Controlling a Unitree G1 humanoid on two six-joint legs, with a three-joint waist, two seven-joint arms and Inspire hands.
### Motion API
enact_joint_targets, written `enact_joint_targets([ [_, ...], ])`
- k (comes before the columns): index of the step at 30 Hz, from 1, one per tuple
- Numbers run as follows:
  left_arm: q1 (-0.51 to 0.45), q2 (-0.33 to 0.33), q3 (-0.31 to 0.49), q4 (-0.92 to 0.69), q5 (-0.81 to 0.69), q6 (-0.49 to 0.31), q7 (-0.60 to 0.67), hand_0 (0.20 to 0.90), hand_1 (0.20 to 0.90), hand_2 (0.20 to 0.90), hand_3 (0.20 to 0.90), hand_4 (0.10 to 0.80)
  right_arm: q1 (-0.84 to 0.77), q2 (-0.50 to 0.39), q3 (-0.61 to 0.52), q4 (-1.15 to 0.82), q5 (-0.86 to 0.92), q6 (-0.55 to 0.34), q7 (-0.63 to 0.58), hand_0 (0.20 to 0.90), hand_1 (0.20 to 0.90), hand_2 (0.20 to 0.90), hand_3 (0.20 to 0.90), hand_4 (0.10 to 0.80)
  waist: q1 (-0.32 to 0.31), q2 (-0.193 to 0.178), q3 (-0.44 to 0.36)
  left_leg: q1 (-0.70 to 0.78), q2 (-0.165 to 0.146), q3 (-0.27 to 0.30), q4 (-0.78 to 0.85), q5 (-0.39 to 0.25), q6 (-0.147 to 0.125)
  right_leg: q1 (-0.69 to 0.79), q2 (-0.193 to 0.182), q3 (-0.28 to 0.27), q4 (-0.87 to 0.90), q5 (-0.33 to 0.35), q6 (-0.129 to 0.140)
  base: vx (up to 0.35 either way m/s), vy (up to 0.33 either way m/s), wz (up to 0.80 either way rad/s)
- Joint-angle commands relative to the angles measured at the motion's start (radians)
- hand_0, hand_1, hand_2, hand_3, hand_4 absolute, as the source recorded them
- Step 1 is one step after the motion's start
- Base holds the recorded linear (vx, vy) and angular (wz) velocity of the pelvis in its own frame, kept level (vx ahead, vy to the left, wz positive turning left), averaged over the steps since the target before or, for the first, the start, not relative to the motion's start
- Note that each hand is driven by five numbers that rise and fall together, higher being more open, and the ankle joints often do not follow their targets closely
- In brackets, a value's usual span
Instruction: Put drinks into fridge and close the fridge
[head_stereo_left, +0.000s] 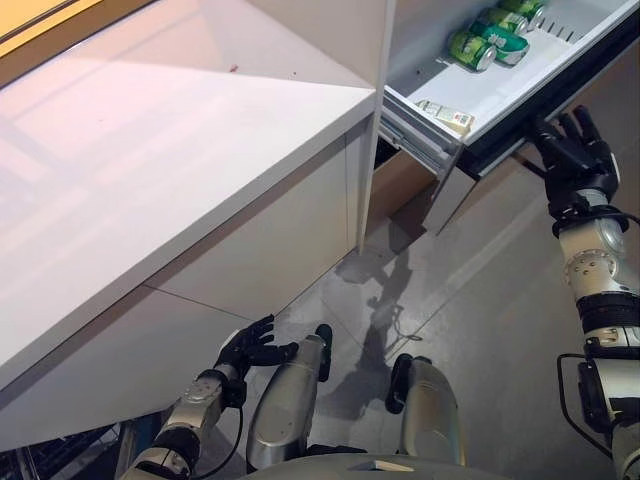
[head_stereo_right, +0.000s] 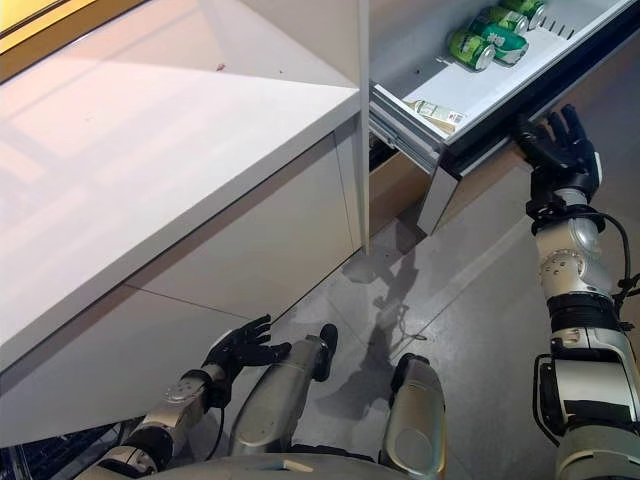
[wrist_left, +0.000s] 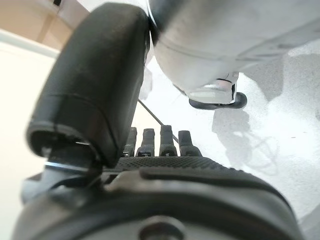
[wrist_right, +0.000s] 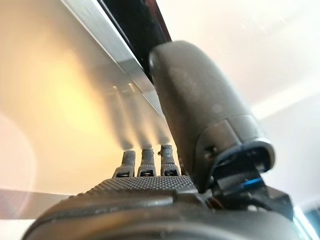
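Observation:
The fridge drawer (head_stereo_left: 497, 97) stands pulled out at the upper right. Several green drink cans (head_stereo_left: 472, 49) lie on their sides at its far end. My right hand (head_stereo_left: 573, 155) is open, its straight fingers (wrist_right: 145, 162) laid flat against the drawer's dark front panel (wrist_right: 65, 100) just below the rim. It holds nothing. My left hand (head_stereo_left: 248, 350) hangs low beside the white cabinet, open with relaxed fingers (wrist_left: 160, 142) and empty.
A long white counter (head_stereo_left: 150, 150) fills the left and middle, with white cabinet fronts (head_stereo_left: 250, 250) under it. A small pale packet (head_stereo_left: 445, 115) lies at the drawer's near corner. Grey floor (head_stereo_left: 480, 300) spreads below the drawer.

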Motion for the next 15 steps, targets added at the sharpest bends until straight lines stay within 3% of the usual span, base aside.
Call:
enact_joint_targets([
  [1,0.175,0.087,-0.065,0.047,0.116,0.053,0.022,0.900,0.900,0.900,0.900,0.800,-0.232,-0.014,0.086,-0.089,-0.073,-0.036,0.146,0.900,0.900,0.900,0.900,0.800,0.085,-0.039,-0.064,0.117,-0.068,0.040,-0.053,-0.153,0.097,0.103,0.053,-0.080,0.009,-0.056,-0.075,0.064,0.027,0.04],
  [9,0.185,0.103,-0.056,0.054,0.133,0.065,0.013,0.900,0.900,0.900,0.900,0.800,-0.289,-0.018,0.124,-0.025,-0.147,-0.034,0.094,0.900,0.900,0.900,0.900,0.800,0.117,-0.039,-0.089,0.164,-0.069,0.001,-0.137,-0.119,0.086,0.164,0.054,-0.106,-0.075,-0.036,-0.056,0.062,0.020,0.20],
  [15,0.184,0.115,-0.049,0.068,0.175,0.060,0.007,0.900,0.900,0.900,0.900,0.800,-0.282,-0.024,0.130,-0.023,-0.162,-0.036,0.077,0.900,0.900,0.900,0.900,0.800,0.122,-0.054,-0.099,0.178,-0.062,0.002,-0.151,-0.118,0.087,0.184,0.058,-0.110,-0.111,-0.020,-0.046,0.017,-0.034,0.14],
])
